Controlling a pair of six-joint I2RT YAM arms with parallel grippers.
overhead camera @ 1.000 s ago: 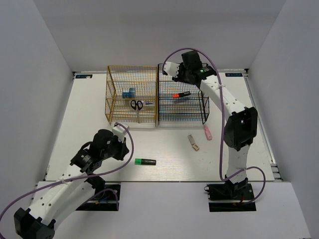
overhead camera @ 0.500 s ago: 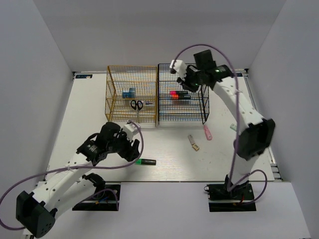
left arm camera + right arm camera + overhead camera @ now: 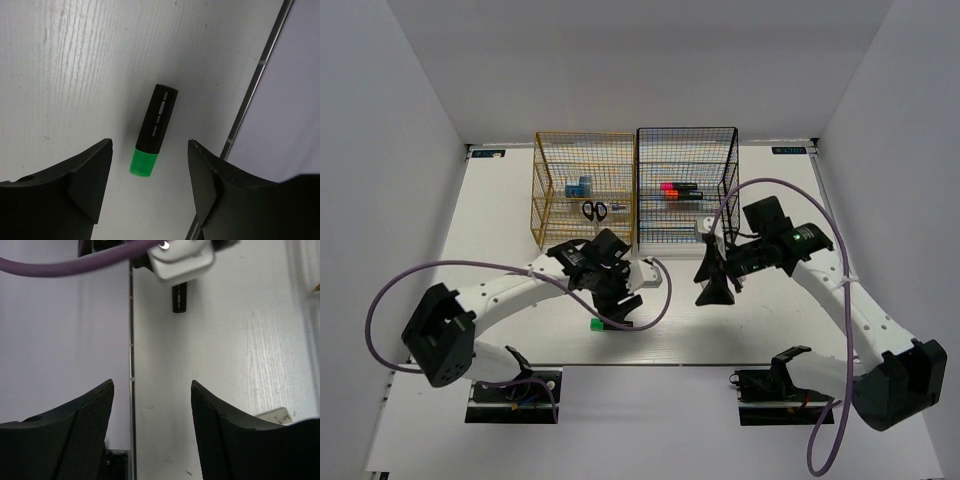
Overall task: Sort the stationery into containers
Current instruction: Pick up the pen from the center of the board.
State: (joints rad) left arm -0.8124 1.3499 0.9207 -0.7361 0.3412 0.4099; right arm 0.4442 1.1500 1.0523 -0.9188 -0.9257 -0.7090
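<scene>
On the white table (image 3: 490, 215) in its white-walled booth, my left gripper (image 3: 150, 146) hangs wide open over the green-ended highlighter (image 3: 156, 122), whose long axis runs from 1 to 7 o'clock between the fingers, while the right gripper (image 3: 713, 290), also wide, sits farther off at 3 o'clock.

Right gripper (image 3: 151, 390) spread wide over the white wooden surface (image 3: 225, 340); black highlighter (image 3: 179, 299) ahead, small beige piece (image 3: 274, 415) beside one finger.

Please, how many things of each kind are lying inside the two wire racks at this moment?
Black-handled scissors: 1
Blue tub: 1
Highlighters: 2
Small white-and-blue item: 1
Total: 5
</scene>
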